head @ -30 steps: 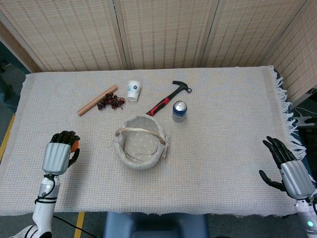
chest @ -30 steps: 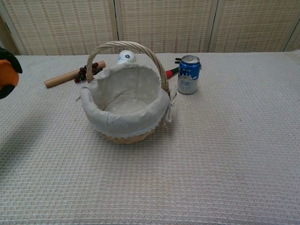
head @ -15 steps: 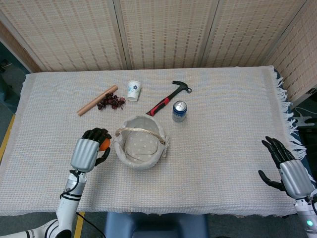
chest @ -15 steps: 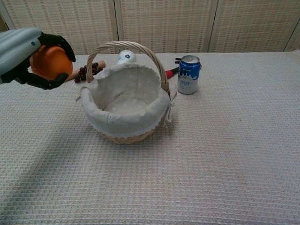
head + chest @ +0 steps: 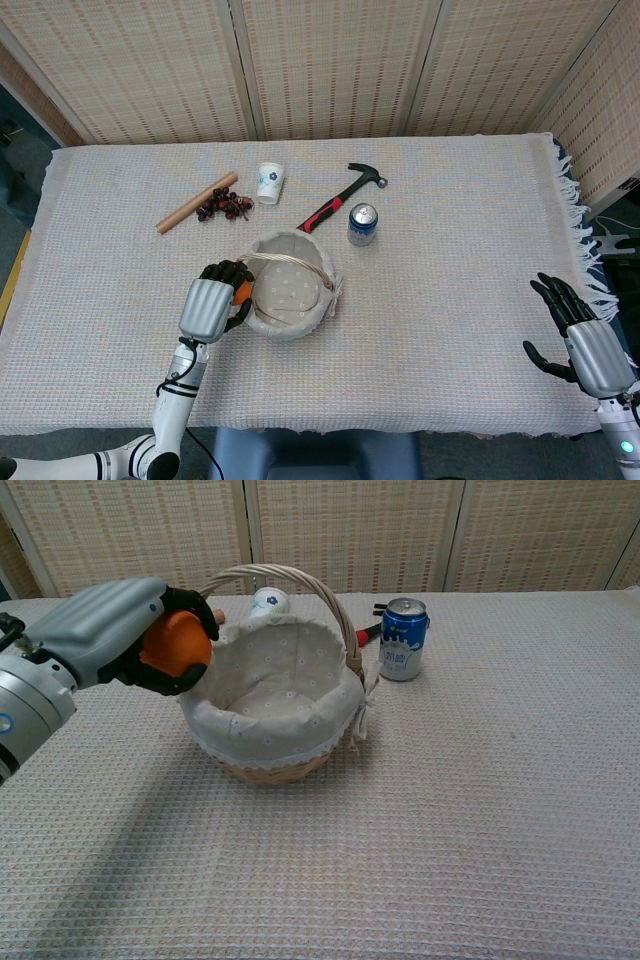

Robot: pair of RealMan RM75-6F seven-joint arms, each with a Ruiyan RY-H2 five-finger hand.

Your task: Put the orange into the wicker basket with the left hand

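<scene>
My left hand (image 5: 212, 305) (image 5: 125, 635) holds the orange (image 5: 175, 645) (image 5: 241, 291) in the air, right at the left rim of the wicker basket (image 5: 290, 290) (image 5: 275, 695). The basket has a pale cloth lining and an arched handle, and its inside looks empty. In the chest view the orange overlaps the basket's left edge. Far off at the table's right front edge, my right hand (image 5: 585, 340) is held with its fingers spread and nothing in it; the chest view does not show it.
Behind the basket stand a blue drink can (image 5: 362, 224) (image 5: 403, 638) and a paper cup (image 5: 269, 183). A red-handled hammer (image 5: 340, 195), a wooden rolling pin (image 5: 196, 202) and a bunch of dark grapes (image 5: 225, 206) lie further back. A screen closes off the table's far side.
My left hand has carried the orange rightward from over the table's left part up to the basket's left rim. The right hand has stayed where it was.
</scene>
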